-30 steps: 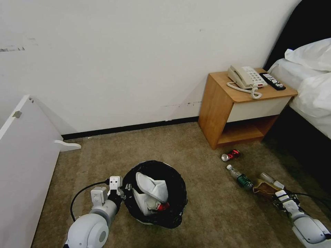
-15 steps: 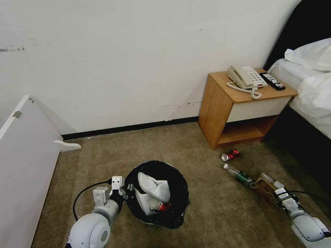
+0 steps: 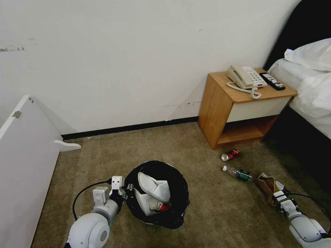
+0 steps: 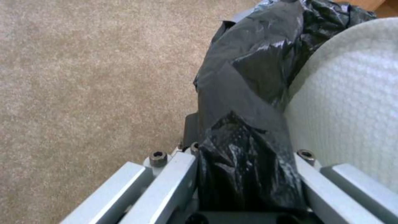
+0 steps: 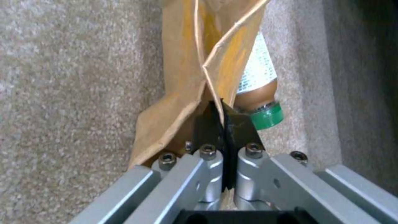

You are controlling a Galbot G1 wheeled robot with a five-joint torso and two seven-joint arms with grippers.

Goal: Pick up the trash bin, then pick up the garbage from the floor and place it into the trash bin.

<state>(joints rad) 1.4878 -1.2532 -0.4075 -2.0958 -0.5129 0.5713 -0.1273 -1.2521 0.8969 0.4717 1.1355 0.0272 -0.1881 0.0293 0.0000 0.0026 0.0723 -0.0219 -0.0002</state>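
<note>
Brown carpet covers the floor. Nearest, the left gripper is closed on the rim of the trash bin, which contains a white slipper. The right gripper pinches the brown paper bag. Farther lie a green-labelled bottle and a red can, near the nightstand.

Both grippers apparently clamped.
</note>
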